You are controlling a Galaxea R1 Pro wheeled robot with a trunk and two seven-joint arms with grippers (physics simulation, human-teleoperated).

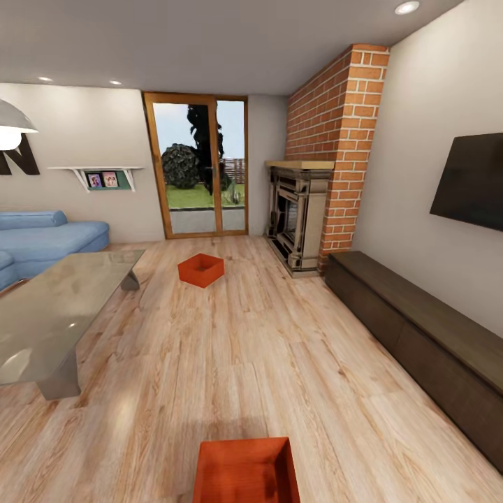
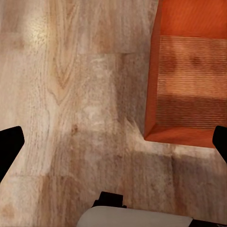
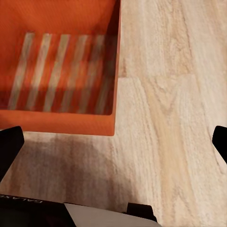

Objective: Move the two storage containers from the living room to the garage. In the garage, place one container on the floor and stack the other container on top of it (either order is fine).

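Two orange-red open-topped rectangular bins on light wood plank floor (image 1: 293,349): one (image 1: 201,270) to the right of grey glass-topped table's far end, one (image 1: 246,469) nearer. Left gripper (image 2: 113,139) and right gripper (image 3: 113,142) both spread wide, empty.

Wood plank floor (image 1: 279,363), brick fireplace (image 1: 328,154), blue sofa (image 1: 42,241).

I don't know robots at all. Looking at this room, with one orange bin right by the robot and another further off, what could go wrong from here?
Both grippers are open over bare wood floor beside the near storage container, so a straight grab might miss or nudge its thin wall. The far storage container sits near the glass coffee table; driving there could clip the table's corner. Carrying an open bin by one wall, it may tilt or slip.
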